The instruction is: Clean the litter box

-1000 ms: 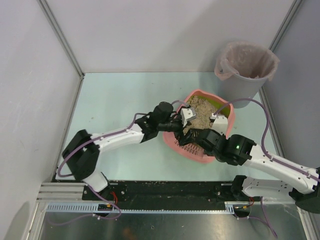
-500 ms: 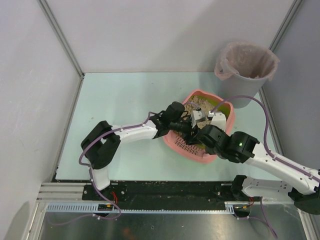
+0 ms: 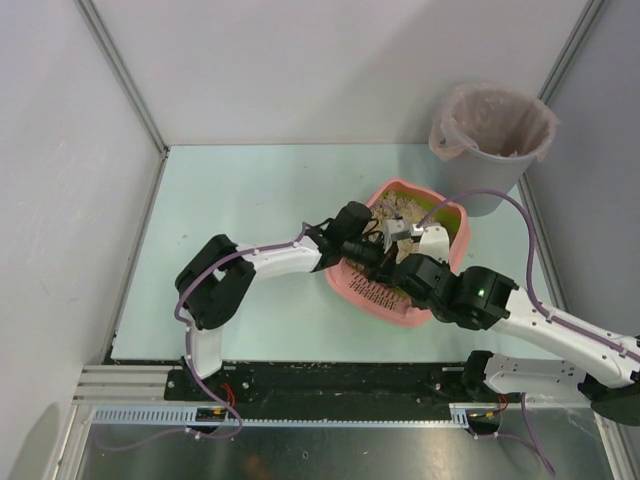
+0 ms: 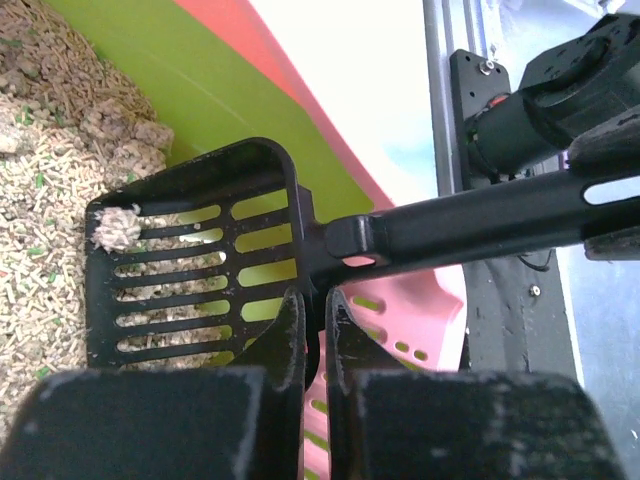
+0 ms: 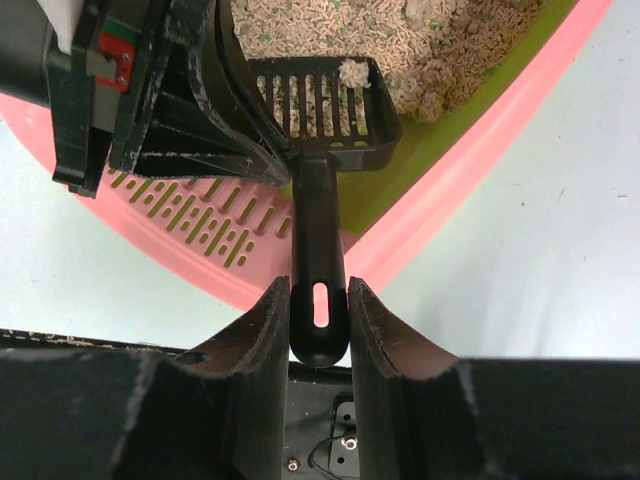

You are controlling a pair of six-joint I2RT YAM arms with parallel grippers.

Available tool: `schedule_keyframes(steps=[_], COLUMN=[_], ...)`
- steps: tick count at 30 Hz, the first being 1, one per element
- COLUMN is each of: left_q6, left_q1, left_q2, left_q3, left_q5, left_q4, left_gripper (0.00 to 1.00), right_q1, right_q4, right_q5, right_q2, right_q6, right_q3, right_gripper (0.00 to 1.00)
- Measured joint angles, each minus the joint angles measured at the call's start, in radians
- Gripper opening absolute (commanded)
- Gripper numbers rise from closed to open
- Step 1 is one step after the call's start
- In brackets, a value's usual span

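The pink litter box [image 3: 365,292] with green lining and beige litter sits mid-table. A black slotted scoop [image 5: 320,110] hovers over its slotted near end with one pale clump [image 5: 350,72] in it. My right gripper [image 5: 319,300] is shut on the end of the scoop's handle. My left gripper [image 4: 320,305] is shut, its tips pinching the scoop's [image 4: 190,260] rear wall beside the neck. In the top view the left gripper [image 3: 380,258] and right gripper [image 3: 402,275] meet over the box, and the scoop is mostly hidden beneath them.
A grey bucket [image 3: 492,140] lined with a pinkish bag stands at the back right, just beyond the box. White walls enclose the pale green table [image 3: 240,190] on three sides. Purple cables loop from both arms.
My left gripper has gone from wide open to shut against the scoop's rear wall, and its arm reached further right. The right arm with the scoop stayed nearly in place.
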Motion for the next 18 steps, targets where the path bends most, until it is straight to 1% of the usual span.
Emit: schedule_keyframes(steps=[2, 3, 5, 6, 9, 12, 18], left_q6=[-0.018, -0.025, -0.028, -0.029, -0.033, -0.035, -0.053], left_q1=[0.009, 0.014, 0.023, 0.026, 0.024, 0.021, 0.023], left_q2=[0.001, 0.002, 0.002, 0.002, 0.002, 0.002, 0.003], left_q3=[0.002, 0.004, 0.004, 0.004, 0.004, 0.004, 0.004], left_q5=[0.016, 0.023, 0.027, 0.031, 0.061, 0.087, 0.122], left_q4=[-0.002, -0.003, -0.006, -0.009, -0.01, -0.012, -0.013], left_gripper=[0.0, 0.0, 0.0, 0.0, 0.0, 0.0, 0.0], right_q1=[0.006, 0.007, 0.007, 0.007, 0.003, -0.008, -0.016], right_q4=[0.01, 0.018, 0.038, 0.047, 0.092, 0.129, 0.165], right_q5=[0.008, 0.011, 0.013, 0.013, 0.017, 0.016, 0.009], right_q2=[0.001, 0.002, 0.003, 0.005, 0.017, 0.026, 0.026], right_q6=[-0.003, -0.004, -0.007, -0.008, -0.009, -0.012, -0.014], right_q3=[-0.002, -0.004, -0.015, -0.022, -0.044, -0.067, -0.11], right_gripper=[0.26, 0.33, 0.38, 0.42, 0.47, 0.49, 0.56])
